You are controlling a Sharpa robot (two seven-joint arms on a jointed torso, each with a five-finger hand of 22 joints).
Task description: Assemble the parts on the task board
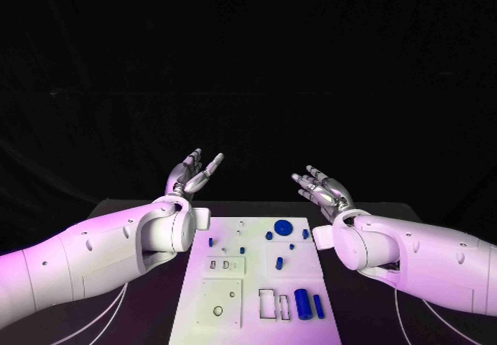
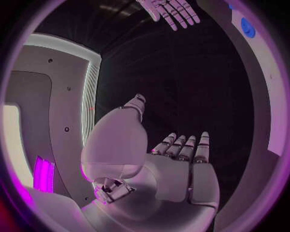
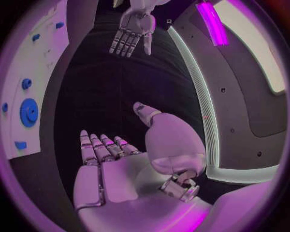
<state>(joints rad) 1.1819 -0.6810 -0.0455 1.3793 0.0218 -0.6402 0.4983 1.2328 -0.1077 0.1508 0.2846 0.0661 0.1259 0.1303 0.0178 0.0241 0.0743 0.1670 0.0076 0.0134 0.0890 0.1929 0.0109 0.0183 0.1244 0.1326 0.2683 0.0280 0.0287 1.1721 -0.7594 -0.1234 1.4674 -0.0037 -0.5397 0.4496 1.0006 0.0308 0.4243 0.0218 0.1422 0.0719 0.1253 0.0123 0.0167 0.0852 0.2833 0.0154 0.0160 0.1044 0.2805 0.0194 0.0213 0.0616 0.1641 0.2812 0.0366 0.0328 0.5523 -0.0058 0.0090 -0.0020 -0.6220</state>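
Left hand (image 2: 175, 169) empty with fingers (image 2: 201, 145) extended, right hand (image 2: 172, 10) opposite, white task board (image 2: 256, 72) bearing a round blue part (image 2: 248, 27)

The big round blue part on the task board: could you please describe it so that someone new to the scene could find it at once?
Start at the white task board lying in the middle of the black table, between the two raised arms. Go to the board's far end, towards the right arm's side: the round blue disc sits there. It is the widest blue part on the board and circular, while its neighbours are small pegs and slim pieces.
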